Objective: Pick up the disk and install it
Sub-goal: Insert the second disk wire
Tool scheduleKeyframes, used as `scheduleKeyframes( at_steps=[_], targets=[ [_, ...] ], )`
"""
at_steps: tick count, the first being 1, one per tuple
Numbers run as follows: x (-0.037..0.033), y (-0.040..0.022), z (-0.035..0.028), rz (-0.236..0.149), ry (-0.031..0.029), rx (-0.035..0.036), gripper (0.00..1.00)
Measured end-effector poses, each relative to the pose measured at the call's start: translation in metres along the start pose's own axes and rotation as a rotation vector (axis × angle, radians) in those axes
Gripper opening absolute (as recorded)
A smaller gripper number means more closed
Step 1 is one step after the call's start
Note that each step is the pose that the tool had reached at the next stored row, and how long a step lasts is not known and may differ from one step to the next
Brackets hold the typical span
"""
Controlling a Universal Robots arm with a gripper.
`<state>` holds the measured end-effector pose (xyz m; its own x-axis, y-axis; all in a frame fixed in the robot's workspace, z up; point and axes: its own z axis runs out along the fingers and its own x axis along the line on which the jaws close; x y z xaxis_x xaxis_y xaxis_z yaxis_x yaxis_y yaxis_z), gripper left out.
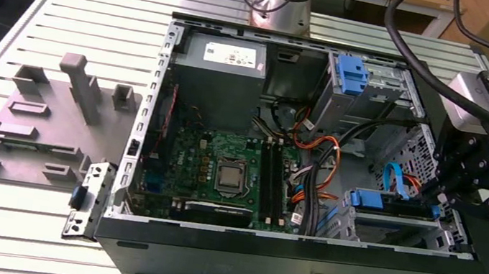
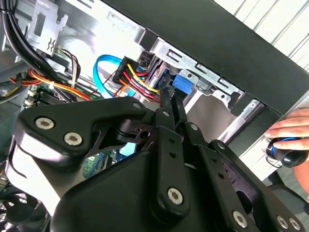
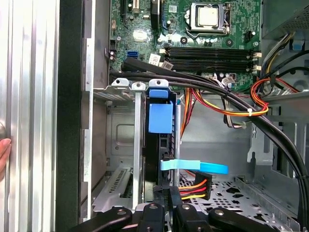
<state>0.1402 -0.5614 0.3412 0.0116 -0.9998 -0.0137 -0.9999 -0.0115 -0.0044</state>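
Gripper at drive bay, fingers pressed together on the disk's rear edge.
Disk stands edgewise in bay slot; cables crowd one side, case wall the other.

A slatted metal table carries everything. The open computer case lies on its side on it. Toward the exterior view's left of the case, close beside it, sits a flat grey fixture plate with upright blocks. Just beside the case's near corner lies what may be a small metal bracket.
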Motion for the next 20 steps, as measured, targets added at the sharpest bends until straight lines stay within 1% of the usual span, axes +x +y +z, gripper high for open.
scheduleKeyframes(
  at_steps=[20],
  targets=[
    [0.0, 0.0, 0.0022, 0.0, -0.0001, 0.0, 0.16]
  ],
)
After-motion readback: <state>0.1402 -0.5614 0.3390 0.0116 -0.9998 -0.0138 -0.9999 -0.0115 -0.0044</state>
